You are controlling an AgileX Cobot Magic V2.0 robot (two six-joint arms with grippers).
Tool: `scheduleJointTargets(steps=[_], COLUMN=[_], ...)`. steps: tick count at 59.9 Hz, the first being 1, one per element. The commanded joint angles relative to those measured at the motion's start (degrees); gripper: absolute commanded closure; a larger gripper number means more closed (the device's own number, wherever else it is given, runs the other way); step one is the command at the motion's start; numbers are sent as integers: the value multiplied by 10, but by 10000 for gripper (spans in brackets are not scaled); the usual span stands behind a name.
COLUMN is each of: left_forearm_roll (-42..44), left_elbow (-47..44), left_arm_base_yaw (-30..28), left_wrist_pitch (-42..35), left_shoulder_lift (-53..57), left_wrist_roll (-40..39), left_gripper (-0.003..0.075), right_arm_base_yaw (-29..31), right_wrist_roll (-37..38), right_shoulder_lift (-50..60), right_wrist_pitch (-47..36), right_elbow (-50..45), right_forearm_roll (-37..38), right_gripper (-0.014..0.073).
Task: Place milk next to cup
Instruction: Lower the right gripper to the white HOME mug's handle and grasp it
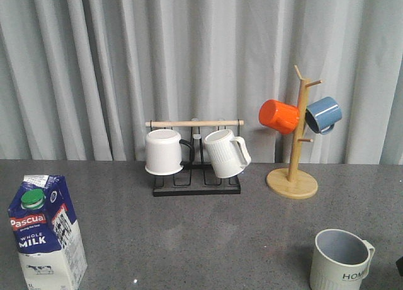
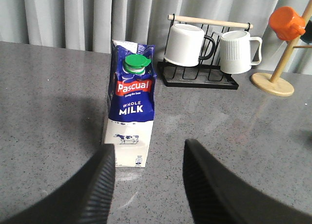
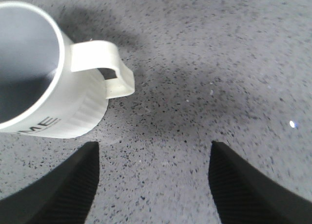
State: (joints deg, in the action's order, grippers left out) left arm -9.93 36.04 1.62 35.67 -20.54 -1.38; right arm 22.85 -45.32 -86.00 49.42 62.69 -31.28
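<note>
Front view: the milk (image 1: 45, 236) stands upright on the grey tabletop (image 1: 201, 233), well to the left of the cup (image 1: 340, 260), with the black mug rack (image 1: 195, 157) behind and between them. Left wrist view: the left end effector (image 2: 148, 185) hangs fingers spread, empty, still well back from the milk (image 2: 130, 104). Right wrist view: the right end effector (image 3: 153, 185) is spread wide too, holding nothing, beside the cup (image 3: 44, 70), whose handle (image 3: 105, 68) points toward it.
</note>
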Motion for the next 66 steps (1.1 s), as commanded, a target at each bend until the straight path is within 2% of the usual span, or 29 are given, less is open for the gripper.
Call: scheduleJointTargets(steps=[1,6,16,37,52,66], left_forearm_roll=[-4,-5,-5,-5,-5,-5], left_elbow=[19,19,19,19,19,19], left_arm_base_yaw=[2,2,2,2,2,2], left_wrist_pitch=[-39,-39,-39,-39,-38,-36], left_shoulder_lift=[-9,-9,-9,-9,-9,-9], left_wrist_roll=[1,1,1,1,1,1], left_gripper=[392,392,392,392,392,392], right_arm_base_yaw=[4,4,4,0,-44,-44], right_wrist_roll=[-68,-102,-108,-177,-190,-206], right_shoulder_lift=[9,3,-12,-47,-63,-96], right_wrist_pitch=[-16,-17,-19,-35,-110,-123], right_elbow=[19,19,19,19,19,20], right_forearm_roll=[-57,-79,-81,-133,-130,-138], right_gripper=[128,128,128,128,128,128])
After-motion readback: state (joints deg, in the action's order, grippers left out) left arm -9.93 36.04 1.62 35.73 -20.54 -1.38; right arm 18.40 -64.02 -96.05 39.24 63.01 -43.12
